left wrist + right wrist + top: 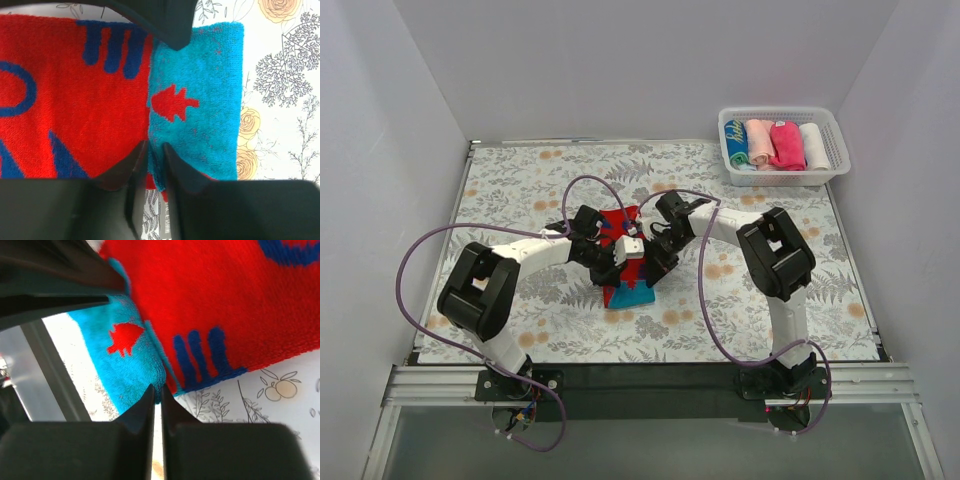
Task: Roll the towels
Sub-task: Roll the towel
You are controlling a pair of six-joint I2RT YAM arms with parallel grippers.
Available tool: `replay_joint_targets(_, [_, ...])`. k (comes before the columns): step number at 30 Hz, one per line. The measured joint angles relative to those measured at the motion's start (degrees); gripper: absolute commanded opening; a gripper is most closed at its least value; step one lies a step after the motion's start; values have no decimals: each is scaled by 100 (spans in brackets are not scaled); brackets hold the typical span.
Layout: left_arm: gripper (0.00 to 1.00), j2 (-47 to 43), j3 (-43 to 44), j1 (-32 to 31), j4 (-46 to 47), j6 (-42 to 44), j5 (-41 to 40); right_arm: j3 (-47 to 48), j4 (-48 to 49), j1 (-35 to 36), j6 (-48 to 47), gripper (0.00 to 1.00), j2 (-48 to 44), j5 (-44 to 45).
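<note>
1. White walls close in a table covered by a grey-and-orange floral cloth (520,190). Both arms reach in from the near edge to meet at its middle.
2. A white slotted basket (835,140) stands at the far right corner. It holds four rolls side by side, among them a hot-pink towel (786,145).
3. The red towel (620,222) with blue marks lies flat at mid-table under both wrists, its teal part (635,294) at the near end.
4. In the left wrist view, the teal part carries a red leaf shape and meets the red part along a raised line.
5. The left gripper (154,155) has its fingers (125,170) close together, a thin gap between them, and the towel's left edge sits at the tips. I cannot tell whether they pinch it.
6. The right gripper (156,392) has its fingers (137,410) almost pressed together, leaving a narrow bright slit. The tips touch the teal edge, and I cannot tell whether cloth is caught.
</note>
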Motion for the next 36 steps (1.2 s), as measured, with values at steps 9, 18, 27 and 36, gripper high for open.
replay_joint_targets(9, [34,-522,-184,457,-70,260,-175,-15,7,9,59,1,111,37])
replay_joint_targets(18, [66,-1912,-380,557,-413,953,-433,-15,7,9,138,1,111,57])
replay_joint_targets(27, [58,-2610,-1322,-1246,225,1084,-1274,-17,9,9,188,1,120,59])
replay_joint_targets(36, [54,-2046,-1576,-1759,944,1019,-1803,-15,11,9,195,1,153,13])
